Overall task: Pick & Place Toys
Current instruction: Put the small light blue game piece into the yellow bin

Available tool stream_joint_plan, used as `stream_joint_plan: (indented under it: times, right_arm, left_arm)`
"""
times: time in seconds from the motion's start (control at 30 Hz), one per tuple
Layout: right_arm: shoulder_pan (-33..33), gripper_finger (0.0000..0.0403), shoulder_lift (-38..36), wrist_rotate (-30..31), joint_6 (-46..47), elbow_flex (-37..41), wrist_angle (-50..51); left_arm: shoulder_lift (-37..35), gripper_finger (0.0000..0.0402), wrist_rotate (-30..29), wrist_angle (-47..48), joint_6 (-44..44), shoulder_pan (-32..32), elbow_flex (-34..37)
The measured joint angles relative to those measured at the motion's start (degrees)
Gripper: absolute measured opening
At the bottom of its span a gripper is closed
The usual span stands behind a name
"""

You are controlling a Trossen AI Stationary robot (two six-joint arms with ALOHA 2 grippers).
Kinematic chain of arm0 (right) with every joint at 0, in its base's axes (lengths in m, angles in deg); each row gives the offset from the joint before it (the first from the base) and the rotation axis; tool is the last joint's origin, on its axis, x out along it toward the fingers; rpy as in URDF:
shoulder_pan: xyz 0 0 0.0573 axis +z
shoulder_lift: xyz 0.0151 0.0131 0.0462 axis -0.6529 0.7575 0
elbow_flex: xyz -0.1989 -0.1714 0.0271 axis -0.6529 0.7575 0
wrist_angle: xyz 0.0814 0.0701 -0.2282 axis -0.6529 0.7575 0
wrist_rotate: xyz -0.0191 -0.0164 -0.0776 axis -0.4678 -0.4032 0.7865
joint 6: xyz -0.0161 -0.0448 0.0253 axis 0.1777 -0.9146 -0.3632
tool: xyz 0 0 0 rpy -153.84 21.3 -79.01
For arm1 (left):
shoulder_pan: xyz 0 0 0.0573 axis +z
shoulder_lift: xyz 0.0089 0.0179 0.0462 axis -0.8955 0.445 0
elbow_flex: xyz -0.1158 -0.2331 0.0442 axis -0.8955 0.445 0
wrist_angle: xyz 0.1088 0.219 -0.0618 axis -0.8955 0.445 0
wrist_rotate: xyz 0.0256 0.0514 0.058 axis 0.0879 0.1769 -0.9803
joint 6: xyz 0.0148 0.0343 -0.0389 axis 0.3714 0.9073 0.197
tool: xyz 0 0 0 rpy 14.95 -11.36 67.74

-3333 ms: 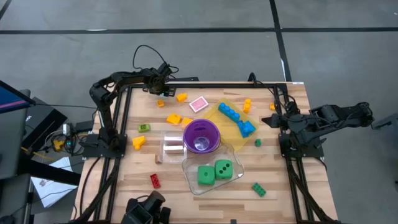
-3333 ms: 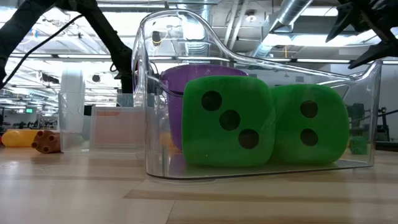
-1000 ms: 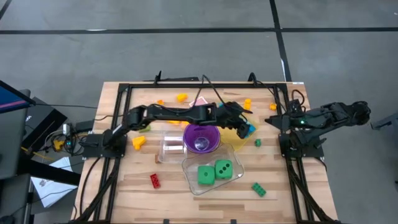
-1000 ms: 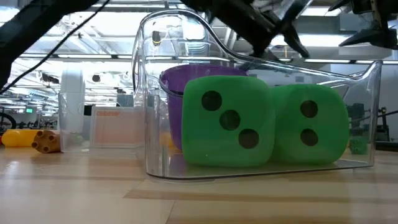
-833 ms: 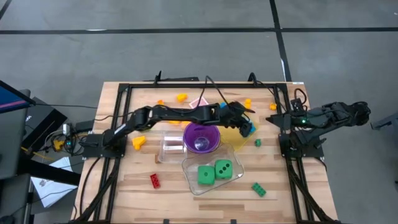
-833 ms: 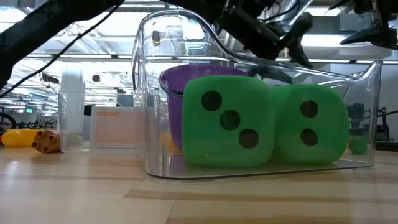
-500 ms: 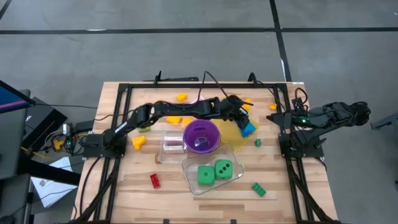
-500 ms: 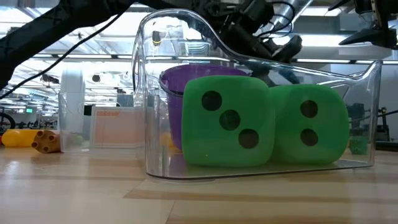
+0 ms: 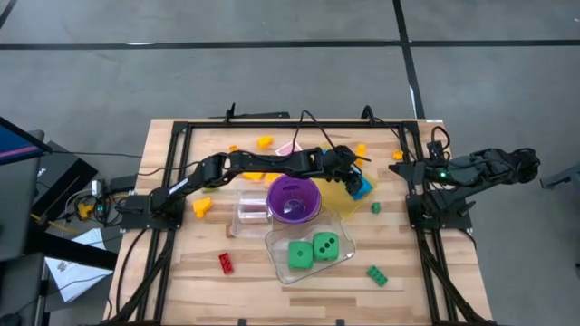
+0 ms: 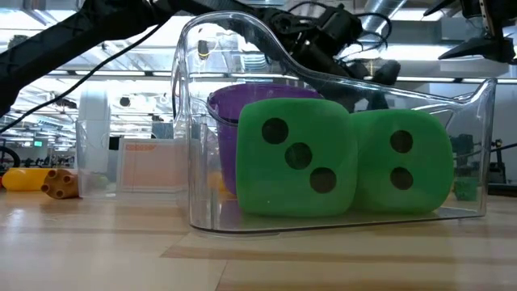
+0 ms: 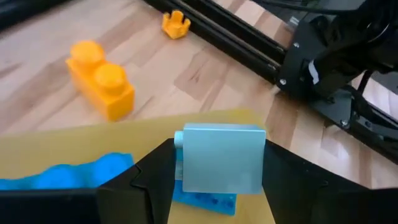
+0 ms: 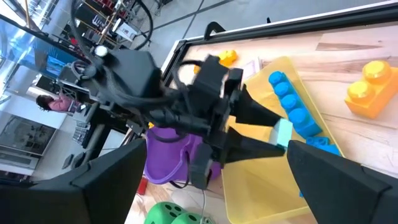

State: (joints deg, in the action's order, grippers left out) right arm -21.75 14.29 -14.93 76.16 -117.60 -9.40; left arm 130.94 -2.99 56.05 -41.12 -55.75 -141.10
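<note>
**Left tool grips a pale blue block over the yellow tray**

The left arm reaches across the bench, past the purple cup (image 9: 293, 198), and its left tool (image 11: 219, 163) hangs over the yellow tray (image 11: 74, 149). The two dark fingers (image 11: 155, 171) are clamped on a pale blue block (image 11: 221, 158), one on each side; the right wrist view shows the same block (image 12: 281, 134) pinched at the fingertips. Under it, in the tray, lies a brighter blue brick (image 11: 205, 198), and a long blue studded piece (image 12: 292, 102) lies along the tray beside it.

The right arm is folded at the right edge of the bench, and its right tool (image 9: 406, 171) sits there with the fingers spread wide and nothing between them.

On the wood beyond the tray sit an orange two-stud brick (image 11: 102, 78) and a small yellow crown-shaped bit (image 11: 175, 23). The two green dice (image 10: 343, 158) with black dots rest side by side, touching, in a clear tub (image 9: 276, 258) at the near middle of the bench, just beside the purple cup. A second, smaller clear tub (image 9: 246, 210) stands to the left of the cup. Loose toys lie scattered about: a red brick (image 9: 225, 263) near the front left, a green brick (image 9: 377, 274) near the front right, a yellow piece (image 9: 200, 207) at the left, and a small green bit (image 9: 375, 208) by the tray.
</note>
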Motion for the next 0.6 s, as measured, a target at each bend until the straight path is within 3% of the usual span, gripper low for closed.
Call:
stream_joint_plan:
  times: [0.6]
  right_arm:
    - [0.00, 0.0379, 0.00, 0.00, 0.57, 0.02, 0.38]
  left_arm:
    - [0.49, 0.0198, -0.09, -1.44, 2.54, 0.11, 0.00]
